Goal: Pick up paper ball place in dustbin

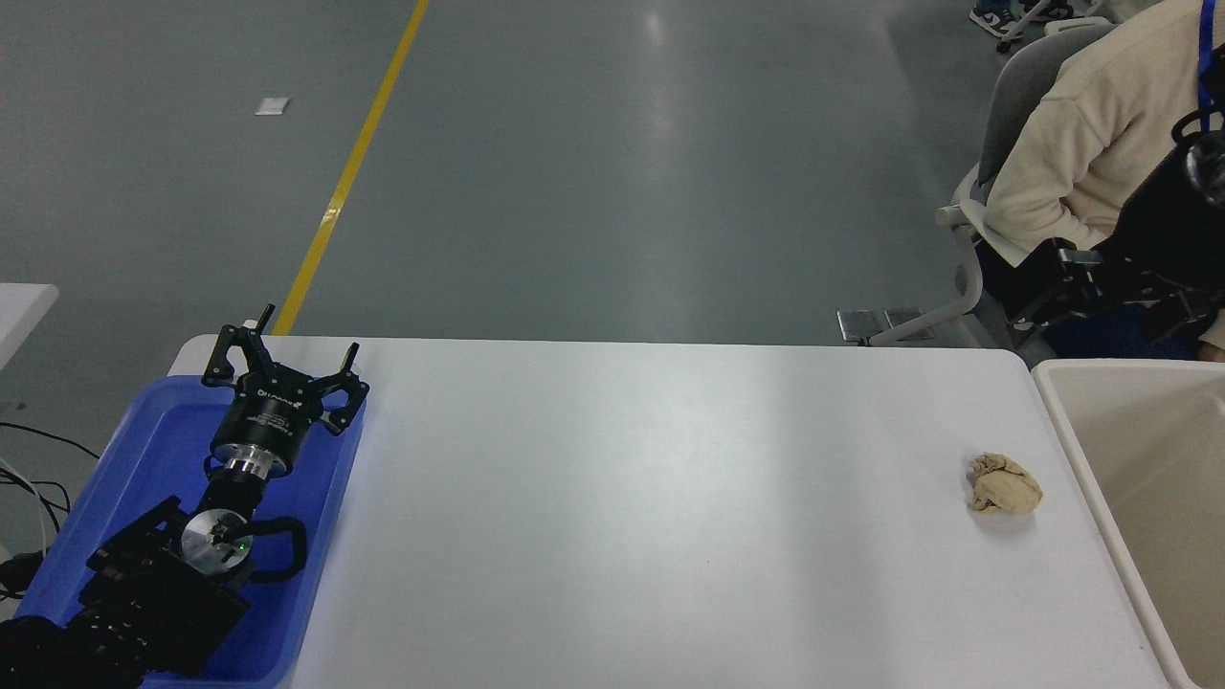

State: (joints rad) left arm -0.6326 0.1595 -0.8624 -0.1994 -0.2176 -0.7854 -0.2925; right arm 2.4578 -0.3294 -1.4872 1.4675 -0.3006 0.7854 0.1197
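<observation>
The paper ball (1005, 484) lies on the white surface (651, 517) near its right edge, just beside the cream dustbin (1072, 431) but not touching it. The left hand (287, 356) hangs over the blue tray (144, 459) at the lower left, fingers spread apart and holding nothing. The right hand is in view at the upper right. A person in a cream sweatshirt (1081, 144) sits at the upper right.

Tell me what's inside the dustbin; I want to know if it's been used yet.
The visible part of the dustbin shows only bare cream walls. Most of it runs off the picture's edge, so that part cannot be checked. The paper ball lies on the table.
</observation>
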